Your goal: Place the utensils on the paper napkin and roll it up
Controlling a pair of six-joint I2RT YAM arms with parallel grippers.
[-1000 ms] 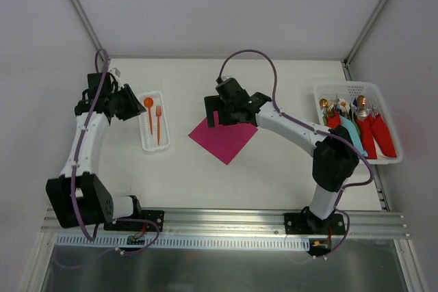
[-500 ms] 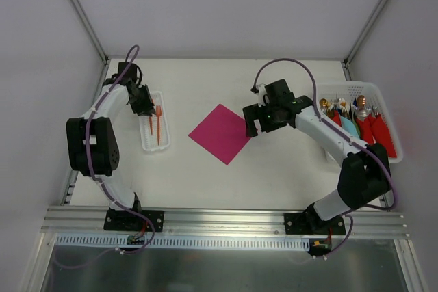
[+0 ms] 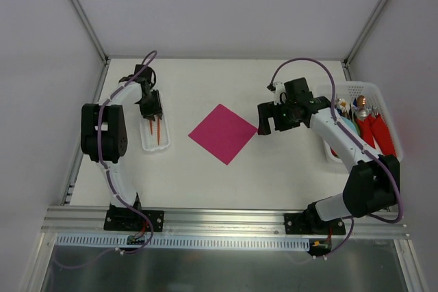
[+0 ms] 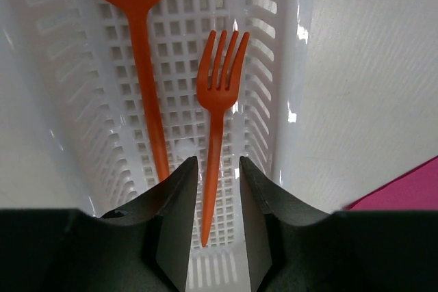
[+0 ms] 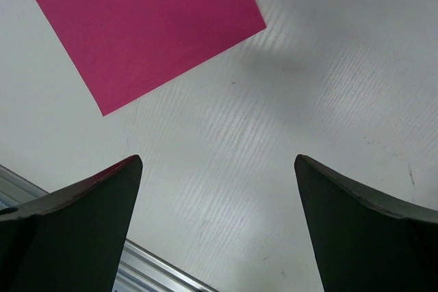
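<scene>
A small orange fork (image 4: pixel 219 94) and an orange spoon (image 4: pixel 139 46) lie side by side in a white slotted tray (image 3: pixel 145 143) at the left of the table. My left gripper (image 4: pixel 213 169) hangs low over the tray, open by a narrow gap. Its fingers straddle the fork's handle with a sliver of space on each side. The spoon lies just outside the left finger. The magenta paper napkin (image 3: pixel 223 133) lies flat mid-table with nothing on it. To the napkin's right, my right gripper (image 3: pixel 269 120) stands wide open and empty over bare table (image 5: pixel 226 100).
A white basket (image 3: pixel 383 91) at the far right holds metal utensils in red and teal wraps. The right arm's elbow reaches across the basket's left side. A metal rail (image 3: pixel 219 220) runs along the near edge. White walls close in the table.
My left gripper came down to hang over the tray, astride the fork. My right gripper drew back rightwards off the napkin, which now shows whole.
</scene>
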